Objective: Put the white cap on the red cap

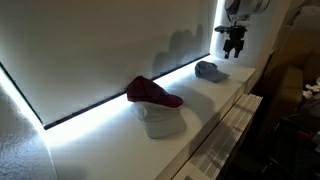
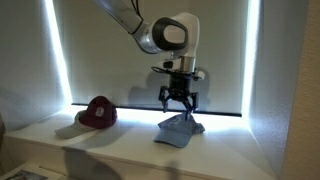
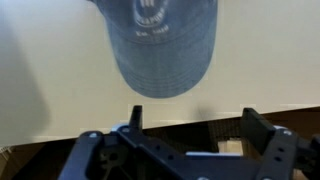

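Observation:
The blue cap (image 1: 210, 70) looks bluish grey and lies on the white ledge, brim flat. It also shows in an exterior view (image 2: 180, 131) and at the top of the wrist view (image 3: 160, 45). The red cap (image 1: 152, 93) is maroon and lies further along the ledge; it shows in both exterior views (image 2: 98, 112). My gripper (image 1: 234, 44) hangs above the ledge, just in front of the blue cap, open and empty, as the exterior view (image 2: 180, 100) also shows. In the wrist view its two fingers (image 3: 195, 120) stand wide apart with nothing between them.
A bulkier whitish cap (image 1: 160, 122) lies right beside the red cap, partly under it. The ledge (image 1: 205, 100) is narrow, with a lit strip along the wall behind and a front edge dropping to slats. Dark clutter (image 1: 295, 90) stands beyond the ledge's end.

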Robot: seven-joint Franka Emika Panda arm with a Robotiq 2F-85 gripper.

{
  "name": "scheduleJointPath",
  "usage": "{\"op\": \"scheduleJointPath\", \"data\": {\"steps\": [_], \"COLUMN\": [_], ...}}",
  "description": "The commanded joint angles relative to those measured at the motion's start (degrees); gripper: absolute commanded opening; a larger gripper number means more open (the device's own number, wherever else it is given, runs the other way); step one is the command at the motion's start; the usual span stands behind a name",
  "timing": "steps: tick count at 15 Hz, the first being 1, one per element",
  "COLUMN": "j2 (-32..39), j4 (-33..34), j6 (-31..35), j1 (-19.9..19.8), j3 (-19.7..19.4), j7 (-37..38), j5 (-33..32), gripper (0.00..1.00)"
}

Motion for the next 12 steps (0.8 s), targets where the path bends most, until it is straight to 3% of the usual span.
{"op": "scheduleJointPath", "data": {"steps": [1,2,3,6,8,12], "j2": [10.2,12.1,8.3,12.2,9.5,4.2], "j4": [10.0,11.2,6.5,9.6,6.4,-4.8], "j6": [-9.6,-10.9,-6.6,-8.6,-4.0,8.3], "j1": [-5.5,-7.2,-4.7,-8.0,-11.0,-7.0], "j3": [-2.4,-3.5,-2.2,-3.4,-1.3,-2.8], "j7": [-1.1,-1.8,-0.7,-2.1,-6.2,-11.1], "j5": [-4.0,-5.1,-3.9,-4.5,1.8,1.6], "gripper": [1.00,1.00,1.00,1.00,1.00,1.00]}}
